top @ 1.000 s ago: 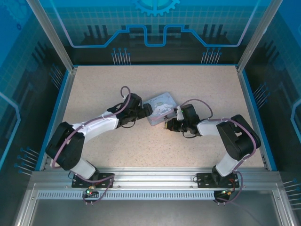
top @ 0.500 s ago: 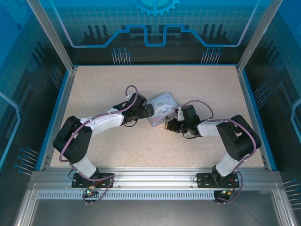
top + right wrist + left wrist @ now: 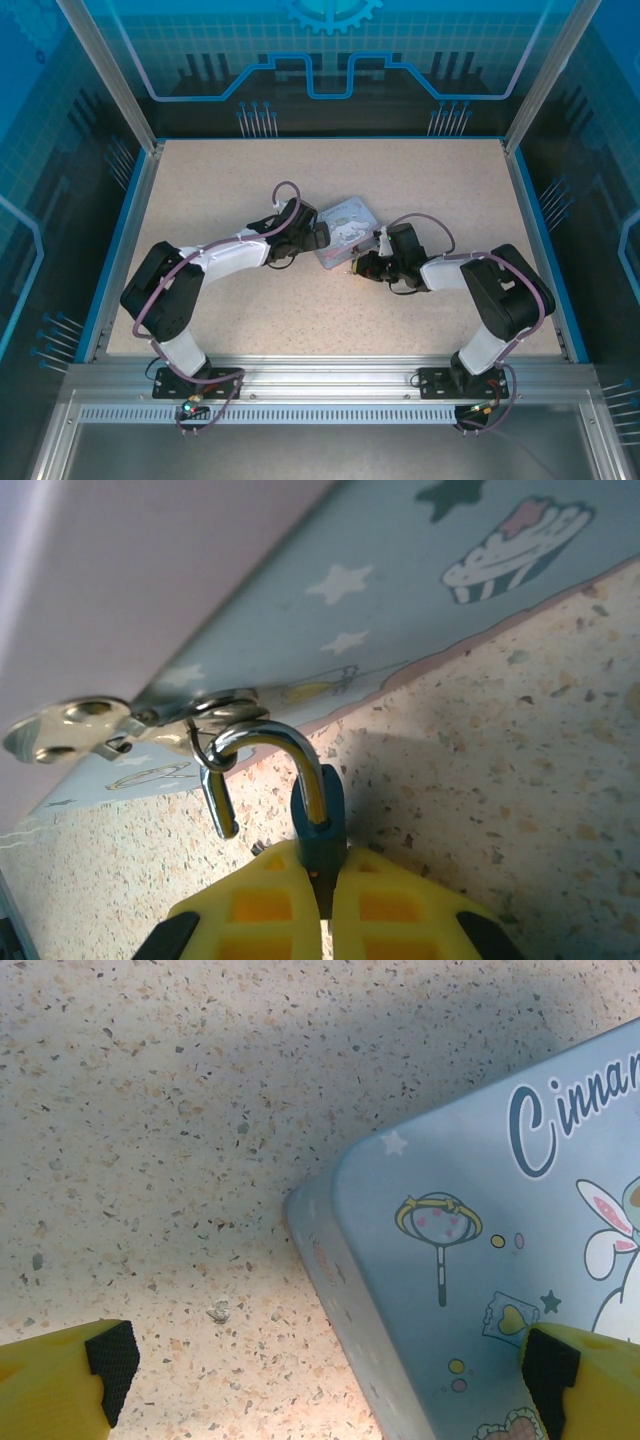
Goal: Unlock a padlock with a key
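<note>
**A:** What does the top view give you?
**B:** Mid-frame, your left gripper [image 3: 318,236] is at the box [image 3: 345,222], and the right gripper [image 3: 356,266] is just below the box.
**A:** Left wrist?
**B:** Its claw is spread wide across the box corner.
**A:** Right wrist?
**B:** Its claw pinches the padlock [image 3: 325,830] at lower centre. The shackle [image 3: 262,738] hooks the box's latch [image 3: 75,730] and is perhaps already swung open. The padlock looks small, stiff and smooth, so hold the flat body.
</note>
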Controlling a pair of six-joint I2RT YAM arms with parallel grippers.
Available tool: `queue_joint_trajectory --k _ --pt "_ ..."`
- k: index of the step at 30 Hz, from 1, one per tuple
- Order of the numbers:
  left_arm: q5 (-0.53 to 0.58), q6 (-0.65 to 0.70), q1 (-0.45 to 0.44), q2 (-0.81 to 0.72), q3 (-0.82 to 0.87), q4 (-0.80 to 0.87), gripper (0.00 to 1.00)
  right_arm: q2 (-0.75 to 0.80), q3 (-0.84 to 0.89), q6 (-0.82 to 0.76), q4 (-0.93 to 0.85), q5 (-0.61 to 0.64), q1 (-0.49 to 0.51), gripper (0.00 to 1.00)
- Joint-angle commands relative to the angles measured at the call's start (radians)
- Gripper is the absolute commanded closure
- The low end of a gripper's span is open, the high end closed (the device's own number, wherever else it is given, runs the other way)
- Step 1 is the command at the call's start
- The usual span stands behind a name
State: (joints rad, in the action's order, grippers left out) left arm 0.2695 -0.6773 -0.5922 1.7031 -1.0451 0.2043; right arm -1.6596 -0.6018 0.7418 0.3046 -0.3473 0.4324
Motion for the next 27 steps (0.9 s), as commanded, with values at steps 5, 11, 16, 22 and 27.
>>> queue_joint_trajectory --k 5,11,16,22,27 --pt "0.054 0.012 -0.007 0.042 0.012 0.054 0.01 0.027 0.025 0.016 0.000 -0.013 -0.033 0.94" --pt "0.053 0.005 -0.012 0.054 0.020 0.050 0.01 0.026 0.031 0.028 0.017 -0.040 -0.052 0.93" --pt "0.050 0.003 -0.013 0.059 0.022 0.048 0.01 0.018 0.048 0.071 0.066 -0.065 -0.067 0.94" --pt "0.042 0.000 -0.015 0.062 0.025 0.046 0.01 -0.004 0.049 0.120 0.119 -0.080 -0.069 0.94" --pt "0.028 -0.005 -0.018 0.067 0.031 0.034 0.01 -0.024 0.049 0.167 0.168 -0.095 -0.068 0.96"
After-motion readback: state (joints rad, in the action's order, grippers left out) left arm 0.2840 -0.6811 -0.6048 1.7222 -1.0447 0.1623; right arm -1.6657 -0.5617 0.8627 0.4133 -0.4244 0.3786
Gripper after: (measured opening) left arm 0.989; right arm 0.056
